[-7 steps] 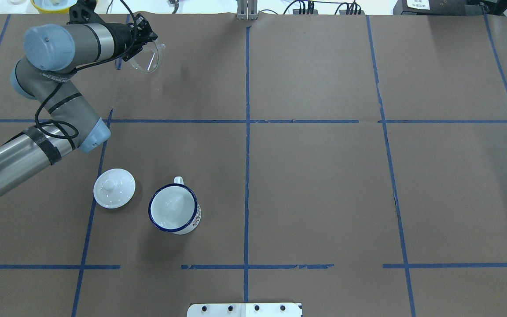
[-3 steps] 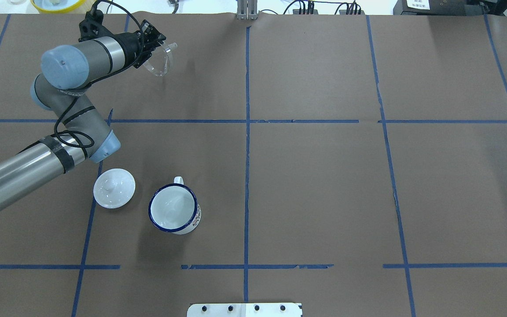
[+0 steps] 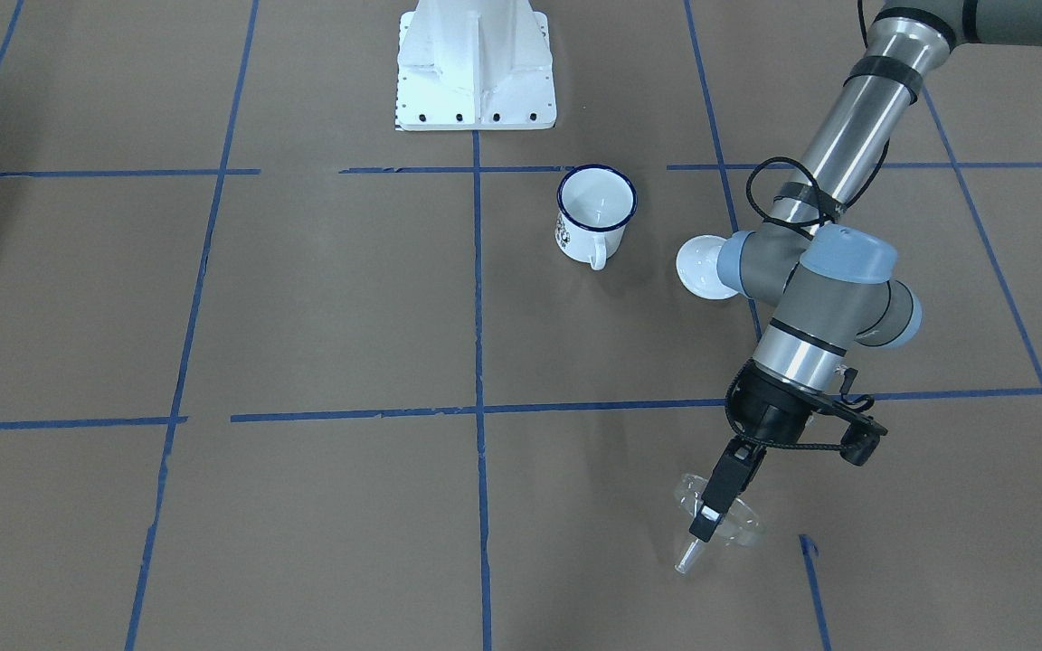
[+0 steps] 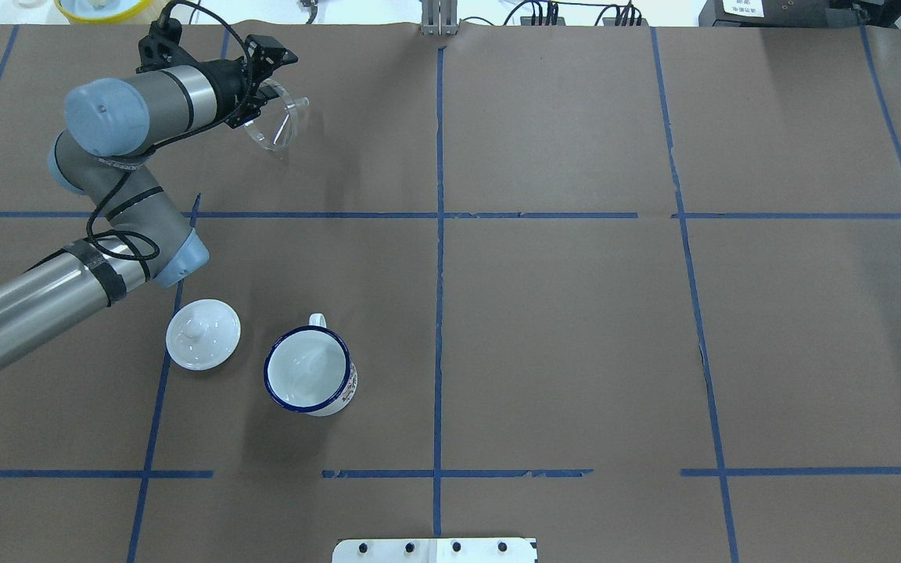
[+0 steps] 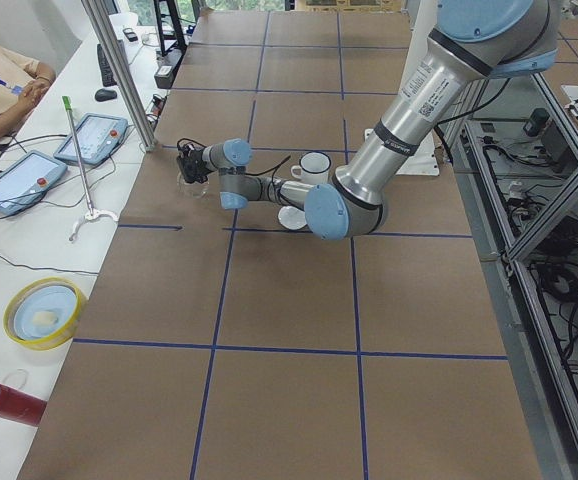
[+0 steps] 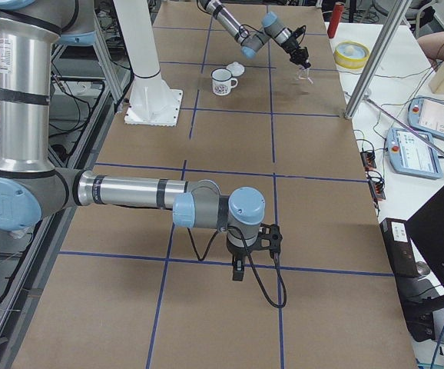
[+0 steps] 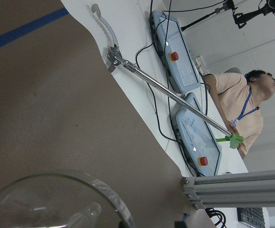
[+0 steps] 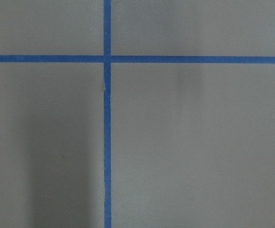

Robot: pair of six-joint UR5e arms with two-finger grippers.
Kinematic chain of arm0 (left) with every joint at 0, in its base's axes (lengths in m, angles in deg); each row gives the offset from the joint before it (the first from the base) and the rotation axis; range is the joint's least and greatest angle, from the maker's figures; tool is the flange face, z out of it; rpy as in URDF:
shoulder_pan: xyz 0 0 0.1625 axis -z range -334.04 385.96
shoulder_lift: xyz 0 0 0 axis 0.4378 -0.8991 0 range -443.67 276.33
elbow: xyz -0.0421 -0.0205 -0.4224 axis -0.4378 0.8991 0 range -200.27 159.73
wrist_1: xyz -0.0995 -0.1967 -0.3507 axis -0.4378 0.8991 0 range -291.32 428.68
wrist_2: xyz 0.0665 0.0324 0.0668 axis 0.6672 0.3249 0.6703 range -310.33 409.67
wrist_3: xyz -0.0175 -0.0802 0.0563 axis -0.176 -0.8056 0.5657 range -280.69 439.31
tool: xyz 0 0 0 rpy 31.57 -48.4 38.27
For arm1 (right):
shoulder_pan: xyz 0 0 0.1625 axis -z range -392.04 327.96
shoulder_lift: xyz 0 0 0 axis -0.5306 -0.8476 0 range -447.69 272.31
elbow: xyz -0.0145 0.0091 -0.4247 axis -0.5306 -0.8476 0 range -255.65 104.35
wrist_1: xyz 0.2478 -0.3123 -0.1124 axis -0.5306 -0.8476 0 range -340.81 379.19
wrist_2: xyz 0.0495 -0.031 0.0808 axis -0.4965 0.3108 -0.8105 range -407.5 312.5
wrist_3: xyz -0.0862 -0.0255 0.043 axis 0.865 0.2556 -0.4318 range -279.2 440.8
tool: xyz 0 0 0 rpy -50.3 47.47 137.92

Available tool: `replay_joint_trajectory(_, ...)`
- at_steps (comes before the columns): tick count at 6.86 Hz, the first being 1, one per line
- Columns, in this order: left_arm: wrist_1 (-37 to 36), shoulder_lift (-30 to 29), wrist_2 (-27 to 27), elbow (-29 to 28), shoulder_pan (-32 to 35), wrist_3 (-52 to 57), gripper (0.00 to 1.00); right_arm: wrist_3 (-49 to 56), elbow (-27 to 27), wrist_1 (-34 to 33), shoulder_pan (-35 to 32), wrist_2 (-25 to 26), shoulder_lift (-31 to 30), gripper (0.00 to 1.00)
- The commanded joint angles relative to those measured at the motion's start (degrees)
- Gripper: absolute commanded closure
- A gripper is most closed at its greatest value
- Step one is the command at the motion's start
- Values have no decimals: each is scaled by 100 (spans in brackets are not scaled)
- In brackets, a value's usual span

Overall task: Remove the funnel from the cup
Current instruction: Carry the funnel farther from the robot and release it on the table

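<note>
The clear funnel (image 4: pixel 280 123) is at the table's far left, tilted on its side with the spout pointing away from the arm. My left gripper (image 4: pixel 264 92) is opening at its rim. In the front-facing view the funnel (image 3: pixel 731 524) hangs low over the paper under the gripper (image 3: pixel 707 524), with the spout tip near the table. The left wrist view shows its ribbed mouth (image 7: pixel 56 199). The white cup (image 4: pixel 308 370) with a blue rim stands upright and empty, far from the funnel. My right gripper (image 6: pixel 237 270) shows only in the right side view, and it is open.
A white domed lid (image 4: pixel 202 334) with a knob lies left of the cup. The robot's white base plate (image 3: pixel 476 63) is near the cup. Beyond the table's far edge are teach pendants (image 7: pixel 194 137), cables, a yellow bowl (image 4: pixel 98 8) and an aluminium post (image 5: pixel 119 70).
My left gripper has carried the funnel a little to the right near the far edge. The funnel has tilted more onto its side. The cup and lid have not moved.
</note>
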Motion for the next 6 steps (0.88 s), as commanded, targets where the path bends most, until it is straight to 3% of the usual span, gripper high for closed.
replay_joint_trajectory(1,-749,367,-595,786,177,509,1,0,0,0,0,0,0,0)
replay_joint_trajectory(4,-1132,449,-596,923,142,757,1,0,0,0,0,0,0,0)
replay_joint_trajectory(5,-1619,519,-892,1132,142,828,2,0,0,0,0,0,0,0)
replay_joint_trajectory(6,-2625,676,-1582,1683,212,1429,2,0,0,0,0,0,0,0)
